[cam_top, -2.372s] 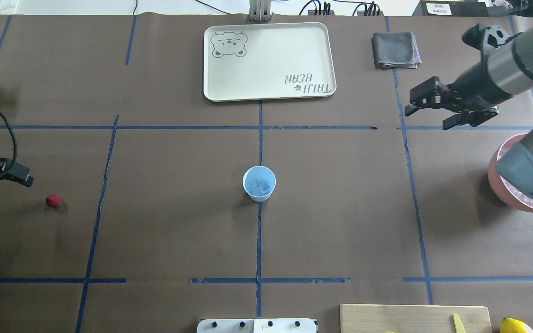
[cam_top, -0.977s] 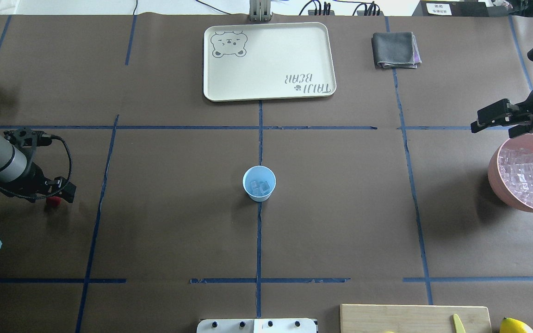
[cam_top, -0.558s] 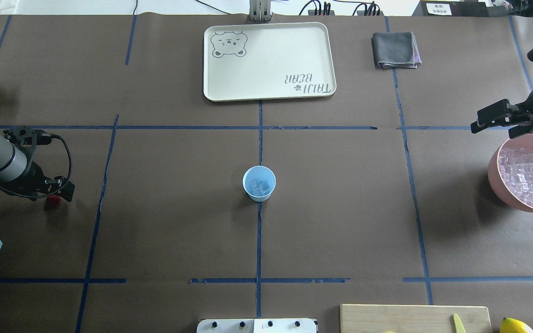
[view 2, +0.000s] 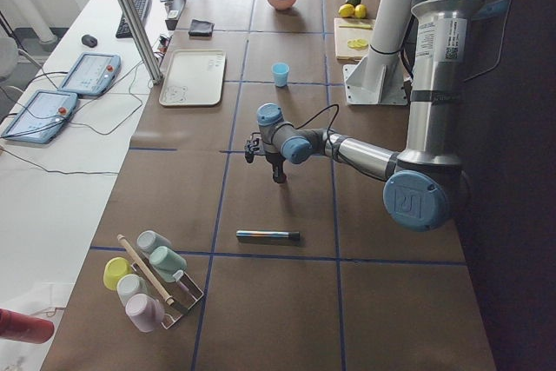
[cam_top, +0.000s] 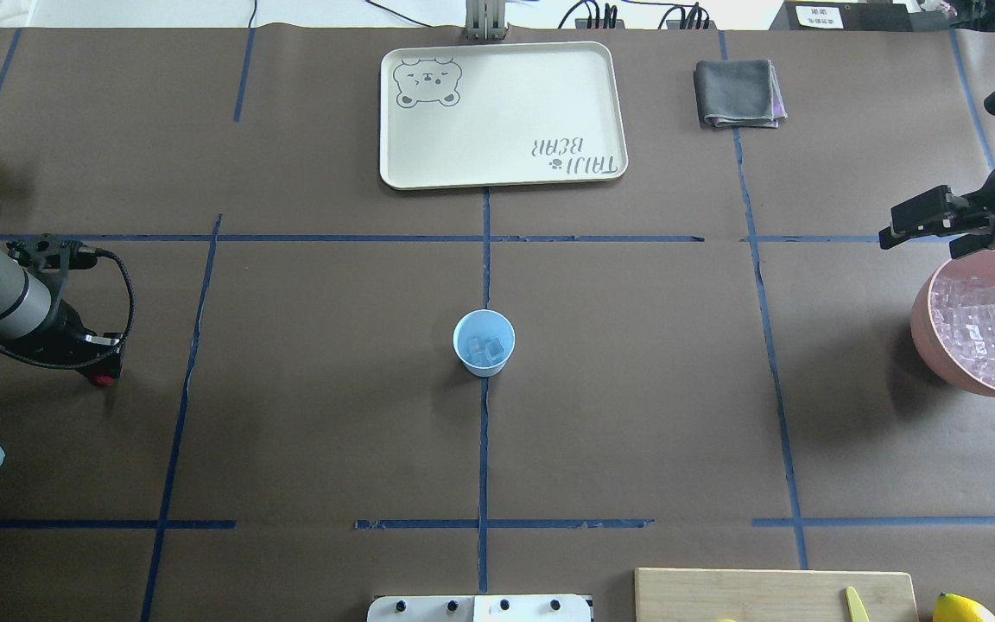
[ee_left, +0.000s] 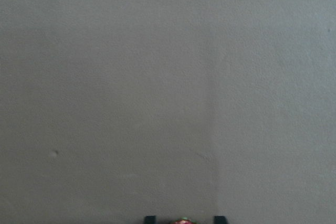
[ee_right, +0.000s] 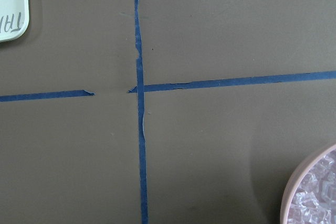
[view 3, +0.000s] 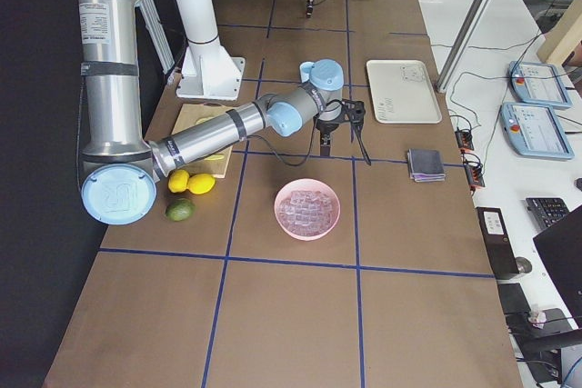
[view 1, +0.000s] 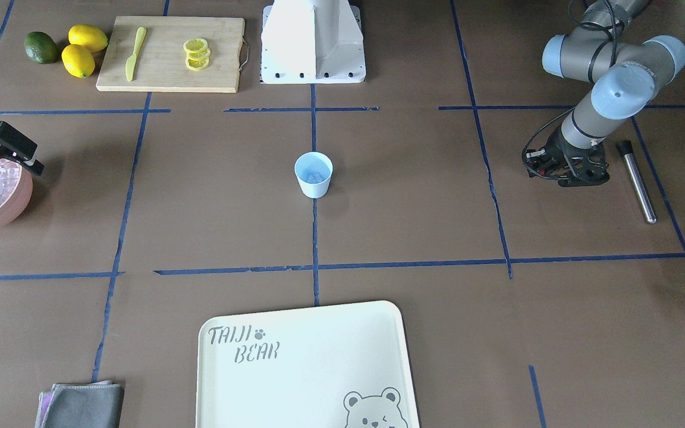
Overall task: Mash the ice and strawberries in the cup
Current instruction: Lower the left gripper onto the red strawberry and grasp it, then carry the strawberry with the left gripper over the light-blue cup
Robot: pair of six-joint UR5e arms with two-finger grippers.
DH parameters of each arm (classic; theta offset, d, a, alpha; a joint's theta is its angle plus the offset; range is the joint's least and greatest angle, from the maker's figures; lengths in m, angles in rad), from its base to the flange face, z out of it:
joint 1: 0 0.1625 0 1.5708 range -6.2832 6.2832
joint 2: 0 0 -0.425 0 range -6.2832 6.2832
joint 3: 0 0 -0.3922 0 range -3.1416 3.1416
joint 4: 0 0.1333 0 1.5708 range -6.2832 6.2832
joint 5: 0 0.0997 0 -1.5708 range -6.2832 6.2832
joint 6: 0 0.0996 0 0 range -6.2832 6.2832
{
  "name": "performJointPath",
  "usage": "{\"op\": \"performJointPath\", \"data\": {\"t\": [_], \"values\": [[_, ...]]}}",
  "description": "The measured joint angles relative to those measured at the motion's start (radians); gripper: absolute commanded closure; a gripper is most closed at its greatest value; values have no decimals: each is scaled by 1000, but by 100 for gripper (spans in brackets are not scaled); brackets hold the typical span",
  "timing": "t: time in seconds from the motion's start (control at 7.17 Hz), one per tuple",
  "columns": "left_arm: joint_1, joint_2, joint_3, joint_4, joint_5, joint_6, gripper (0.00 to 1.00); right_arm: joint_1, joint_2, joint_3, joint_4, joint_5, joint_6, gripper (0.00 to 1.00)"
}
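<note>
Strawberry straddled, not yet gripped
Overhead: left end effector (cam_top: 105,363) over the strawberry (cam_top: 101,378), well apart from the cup (cam_top: 484,342) of ice (cam_top: 484,349); right end effector (cam_top: 921,242) released. Left wrist: fingertips (ee_left: 149,219) released, gaps either side; an off-centre squeeze may roll it away.

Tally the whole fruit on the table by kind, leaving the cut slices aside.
Lemons: 2
Dark green fruit: 1
Strawberry: 1
Total: 4
</note>
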State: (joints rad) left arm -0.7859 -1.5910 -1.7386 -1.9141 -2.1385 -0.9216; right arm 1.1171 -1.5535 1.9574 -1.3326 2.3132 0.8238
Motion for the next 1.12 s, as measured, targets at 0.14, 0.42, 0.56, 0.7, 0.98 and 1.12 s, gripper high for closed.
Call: {"op": "performJointPath", "data": {"t": [0.14, 0.42, 0.56, 0.7, 0.98, 1.12], "values": [[0, -3, -13, 1, -4, -2, 100, 1, -2, 0, 1, 0, 0, 0], [-6, -4, -104, 13, -15, -9, 100, 2, -4, 1, 2, 0, 0, 0], [-8, -6, -168, 23, -34, -41, 100, 4, -5, 1, 3, 0, 0, 0], [-7, -37, -219, 33, -58, -115, 100, 8, -8, 2, 3, 1, -2, 0], [10, -245, -229, 42, -93, -369, 100, 31, -28, 0, 3, 7, -33, 0], [33, -363, -191, 45, -95, -490, 100, 40, -40, -1, 3, 9, -62, 0]]}}
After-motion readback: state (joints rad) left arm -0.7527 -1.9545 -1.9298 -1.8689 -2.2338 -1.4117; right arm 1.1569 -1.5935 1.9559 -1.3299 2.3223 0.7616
